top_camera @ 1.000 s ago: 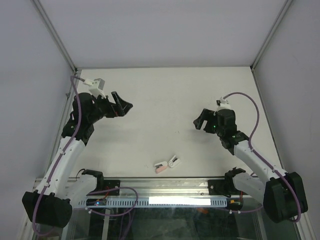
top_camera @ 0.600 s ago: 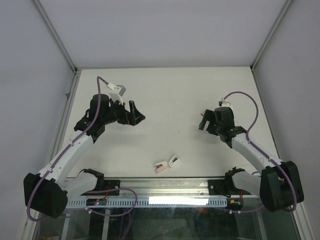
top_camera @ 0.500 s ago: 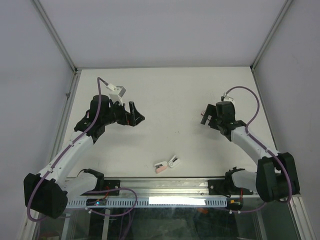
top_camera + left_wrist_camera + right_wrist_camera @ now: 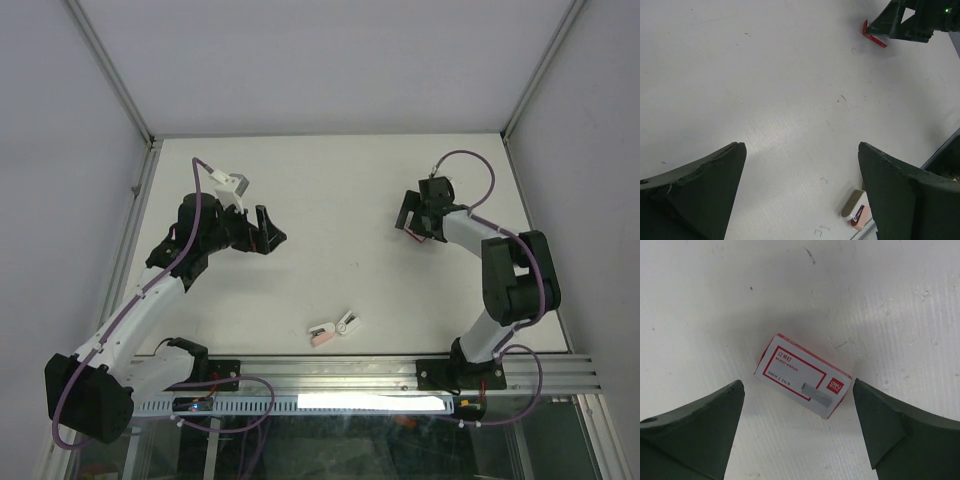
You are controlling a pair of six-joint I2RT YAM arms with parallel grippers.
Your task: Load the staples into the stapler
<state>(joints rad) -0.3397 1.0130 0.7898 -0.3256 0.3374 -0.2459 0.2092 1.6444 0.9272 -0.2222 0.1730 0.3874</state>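
Observation:
The staples are a closed red-and-white box (image 4: 802, 376) lying flat on the white table, tilted, straight below my right gripper (image 4: 798, 387). That gripper is open and hovers over the box with a finger on either side, not touching it. In the top view the right gripper (image 4: 411, 222) sits at the right back and partly hides the box. The box also shows as a red edge in the left wrist view (image 4: 874, 36). The stapler (image 4: 335, 327), pink and white, lies near the front edge and shows in the left wrist view (image 4: 856, 210). My left gripper (image 4: 268, 232) is open and empty, above bare table (image 4: 801, 150).
A few loose staples (image 4: 824, 180) lie on the table near the stapler. The metal front rail (image 4: 330, 372) runs just in front of the stapler. Grey walls close in the table at the left, back and right.
The right arm has folded and its gripper has moved back to hover over the staple box. The left gripper moved right early on, then stayed almost still. The stapler has not moved.

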